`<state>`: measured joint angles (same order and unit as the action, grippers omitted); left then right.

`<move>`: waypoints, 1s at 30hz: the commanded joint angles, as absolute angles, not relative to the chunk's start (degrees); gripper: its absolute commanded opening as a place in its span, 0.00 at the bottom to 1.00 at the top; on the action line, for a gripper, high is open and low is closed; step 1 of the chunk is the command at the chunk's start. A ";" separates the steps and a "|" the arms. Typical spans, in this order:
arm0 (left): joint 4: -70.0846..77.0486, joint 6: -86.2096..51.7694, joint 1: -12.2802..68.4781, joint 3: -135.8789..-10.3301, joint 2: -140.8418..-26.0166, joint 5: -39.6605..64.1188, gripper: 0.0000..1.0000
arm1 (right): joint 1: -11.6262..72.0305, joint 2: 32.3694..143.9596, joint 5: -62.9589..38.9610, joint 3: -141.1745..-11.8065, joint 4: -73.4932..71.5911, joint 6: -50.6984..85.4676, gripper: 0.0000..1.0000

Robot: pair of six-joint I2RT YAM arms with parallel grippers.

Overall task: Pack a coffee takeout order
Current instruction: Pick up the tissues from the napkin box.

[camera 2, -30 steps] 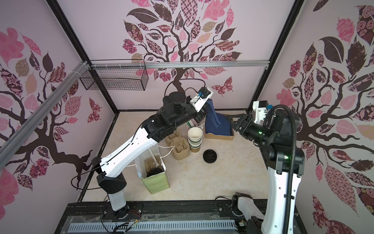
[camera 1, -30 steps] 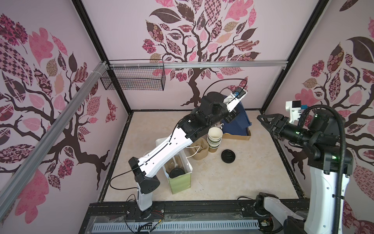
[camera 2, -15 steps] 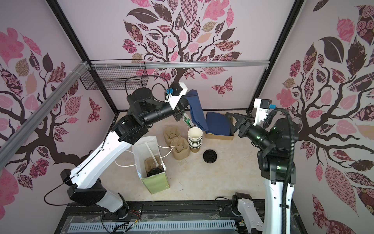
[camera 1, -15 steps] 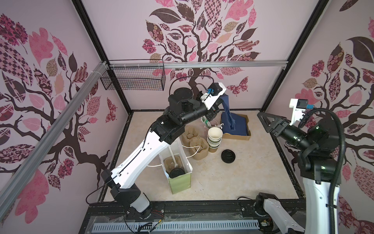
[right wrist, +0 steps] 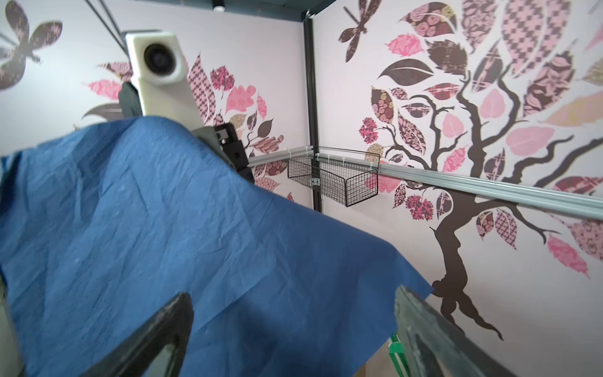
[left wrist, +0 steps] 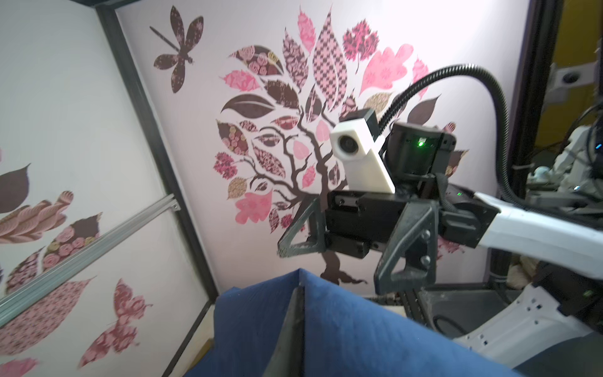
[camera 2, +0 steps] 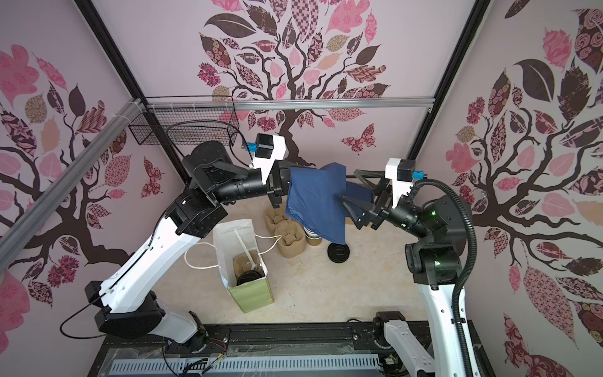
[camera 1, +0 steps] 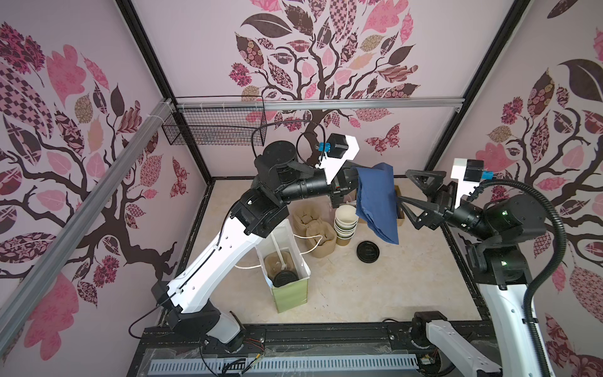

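Observation:
My left gripper [camera 1: 357, 178] is shut on the top edge of the navy napkin [camera 1: 377, 199], which hangs unfolded high above the table in both top views. In the left wrist view the napkin [left wrist: 359, 326] folds over my shut left gripper [left wrist: 298, 290]. My right gripper [camera 1: 404, 186] is open and level with the napkin, its fingers just short of the cloth's edge, not touching. The pale green paper bag [camera 1: 292, 290] stands open on the table. Inside it sits a tan carrier [camera 1: 274, 261] with the cup's black lid [camera 1: 283, 277] showing.
On the table below the napkin are a second tan carrier [camera 1: 315, 228], a stack of lidless cups [camera 1: 346, 222], a loose black lid [camera 1: 368, 251] and a cardboard tray [camera 1: 399, 218]. A wire basket [camera 1: 215, 130] hangs on the back left rail.
My left arm has lifted the napkin off the tray and swung it up in front of the right gripper. The right gripper has opened wider and turned toward the cloth.

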<state>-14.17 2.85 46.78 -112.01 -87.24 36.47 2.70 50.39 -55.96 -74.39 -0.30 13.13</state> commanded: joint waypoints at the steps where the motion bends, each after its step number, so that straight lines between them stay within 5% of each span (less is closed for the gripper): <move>1: -7.07 -6.45 46.80 -109.08 -88.20 41.91 0.00 | 4.32 52.04 -58.49 -79.41 5.41 1.24 1.00; 9: -7.48 -8.51 47.11 -108.54 -88.16 42.30 0.00 | 7.66 53.98 -59.00 -78.68 10.41 -3.38 0.99; 21: -7.27 -12.97 47.23 -107.67 -87.73 45.37 0.00 | 8.97 55.69 -54.46 -78.46 12.85 -8.44 0.81; 23: -7.46 -13.45 47.20 -107.30 -87.98 45.53 0.00 | 10.41 56.30 -53.47 -78.25 11.40 -7.99 0.83; 26: -8.08 -13.53 47.26 -107.48 -88.24 45.22 0.00 | 13.14 56.86 -51.64 -78.26 9.70 -8.00 0.98; 30: -8.17 -13.01 47.28 -107.54 -88.50 45.18 0.00 | 13.60 57.47 -52.80 -77.68 5.29 -5.66 1.00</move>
